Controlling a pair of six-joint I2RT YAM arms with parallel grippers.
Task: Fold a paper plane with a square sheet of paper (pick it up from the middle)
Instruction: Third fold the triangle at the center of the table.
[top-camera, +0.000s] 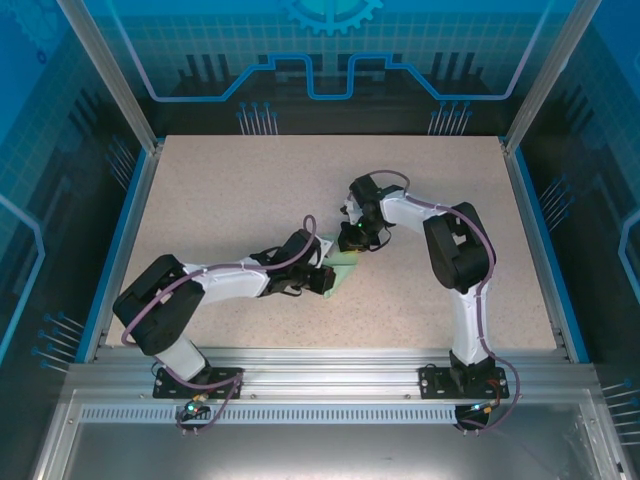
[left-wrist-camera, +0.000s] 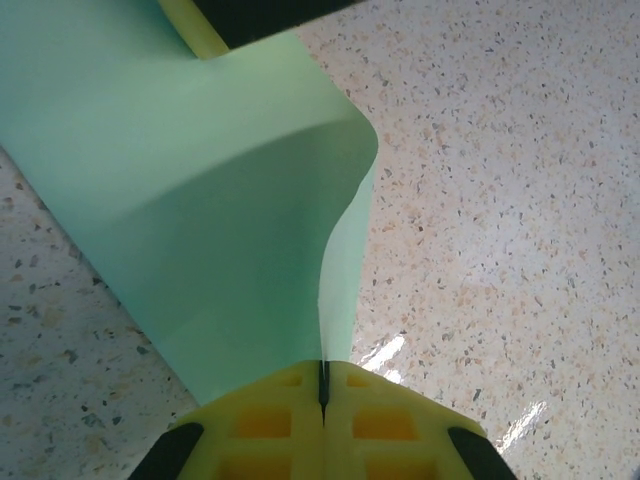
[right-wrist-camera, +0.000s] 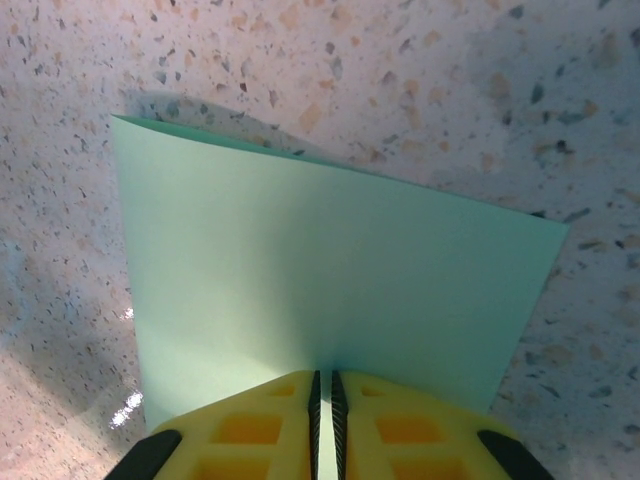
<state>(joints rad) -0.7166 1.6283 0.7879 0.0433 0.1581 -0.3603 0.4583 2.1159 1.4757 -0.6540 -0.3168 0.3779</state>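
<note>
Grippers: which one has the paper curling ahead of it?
The left gripper: the square sheet of paper curls over there; before the right gripper it spreads flat.

Square sheet of paper (right-wrist-camera: 330, 270): pale mint-green, plain, no print or marking; curved areas shade to a deeper green in the left wrist view

Left pincer (left-wrist-camera: 323, 385): yellow fingers with orange-yellow recessed cells, black at the outer corners

Right pincer (right-wrist-camera: 322, 385): same yellow fingers, same black corners

Counter (top-camera: 250, 190): cream-beige surface with a fine speckle of brown, grey and dark flecks

Counter edging (top-camera: 120, 240): blue

Left arm (top-camera: 230, 280) and right arm (top-camera: 467, 315): white shells, black joints, purple cables

Front rail (top-camera: 320, 370): silver-grey metal

Enclosure walls (top-camera: 60, 150): translucent blue with a pale grid pattern and cyan line graphics, including a gear motif at top centre
</note>
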